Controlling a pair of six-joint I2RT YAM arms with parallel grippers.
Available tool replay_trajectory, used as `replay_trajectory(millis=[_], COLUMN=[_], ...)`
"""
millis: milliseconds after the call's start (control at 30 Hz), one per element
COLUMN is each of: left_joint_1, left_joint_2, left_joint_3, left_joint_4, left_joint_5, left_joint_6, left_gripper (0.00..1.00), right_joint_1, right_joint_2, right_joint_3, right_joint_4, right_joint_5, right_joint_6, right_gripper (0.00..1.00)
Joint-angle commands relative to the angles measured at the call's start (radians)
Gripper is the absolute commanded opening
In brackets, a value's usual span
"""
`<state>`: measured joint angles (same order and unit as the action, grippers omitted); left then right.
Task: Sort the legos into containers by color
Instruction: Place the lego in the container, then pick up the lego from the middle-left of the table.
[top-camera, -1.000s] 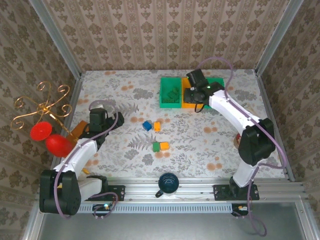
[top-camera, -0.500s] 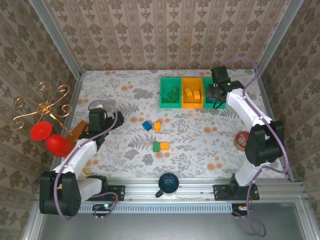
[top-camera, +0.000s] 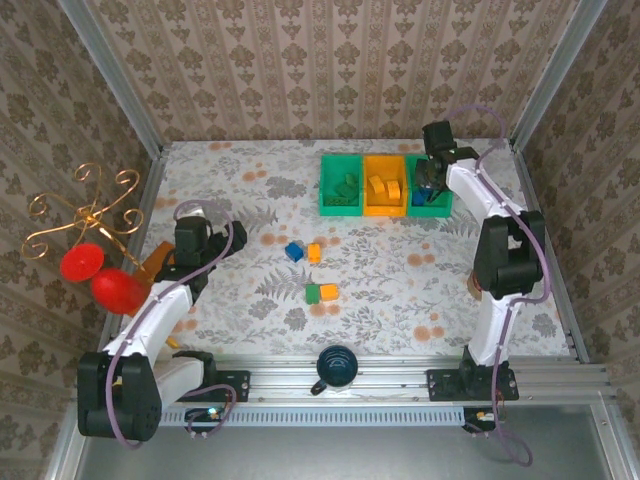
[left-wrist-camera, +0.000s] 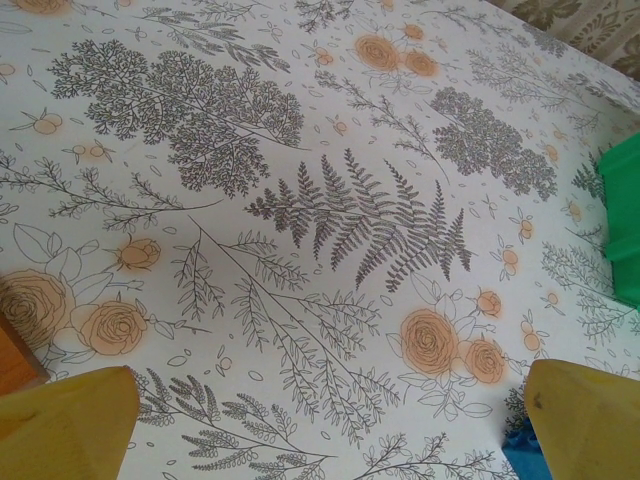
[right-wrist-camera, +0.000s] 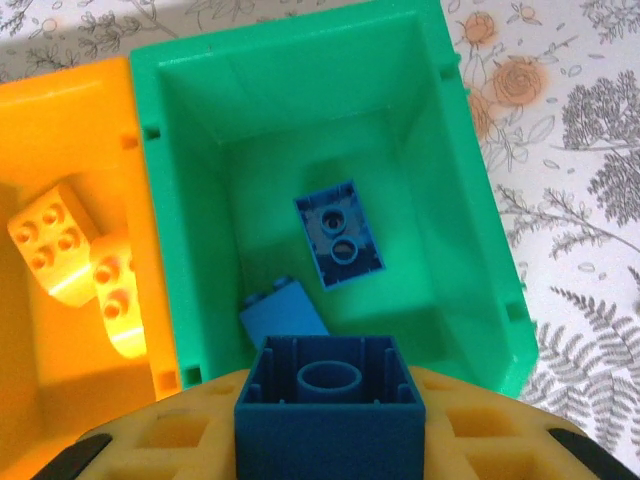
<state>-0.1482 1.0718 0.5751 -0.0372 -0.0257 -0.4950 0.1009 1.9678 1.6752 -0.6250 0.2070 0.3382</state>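
From above, we see loose legos (top-camera: 294, 251) in the middle of the counter (top-camera: 420, 290), well apart from the far row of bins: left green bin (top-camera: 340, 210), orange bin (top-camera: 384, 211), right green bin (top-camera: 430, 210). The right tool (top-camera: 432, 185) hangs over that last bin; its grip is unreadable here.

The left wrist view has the left tool (left-wrist-camera: 320, 430) spread wide over the counter, holding nothing.

The right wrist view settles the grip: the right tool (right-wrist-camera: 328, 440) is clamped on a blue brick (right-wrist-camera: 328, 400) above two blue bricks (right-wrist-camera: 338, 232) in the bin. We judge these light, rigid and slick; flat opposite walls pinch best.
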Motion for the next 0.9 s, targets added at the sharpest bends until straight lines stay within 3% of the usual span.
replay_trajectory(millis=[0,233,500,867], left_joint_1=[-0.006,-0.071,-0.16,-0.301], left_joint_2=[-0.018,-0.012,-0.005,-0.001], left_joint_3=[-0.015,0.001,0.026,0.067], left_joint_4=[0.008,0.008,-0.036,-0.164], left_joint_5=[0.02,0.01,-0.017,-0.051], left_joint_6=[-0.005,0.027,0.096,0.174], left_gripper=[1.0,1.0,1.0,1.0], right_joint_1=[-0.011,-0.03,-0.035,-0.032], right_joint_2=[0.048,0.129,0.148,0.06], right_joint_3=[0.053,0.119,0.142,0.069], right_joint_4=[-0.016,-0.042,-0.053,-0.04], right_joint_5=[0.033,0.022,0.019,-0.015], right_joint_6=[-0.034,-0.049,-0.058,-0.027], right_gripper=[0.28,0.36,0.55,0.59])
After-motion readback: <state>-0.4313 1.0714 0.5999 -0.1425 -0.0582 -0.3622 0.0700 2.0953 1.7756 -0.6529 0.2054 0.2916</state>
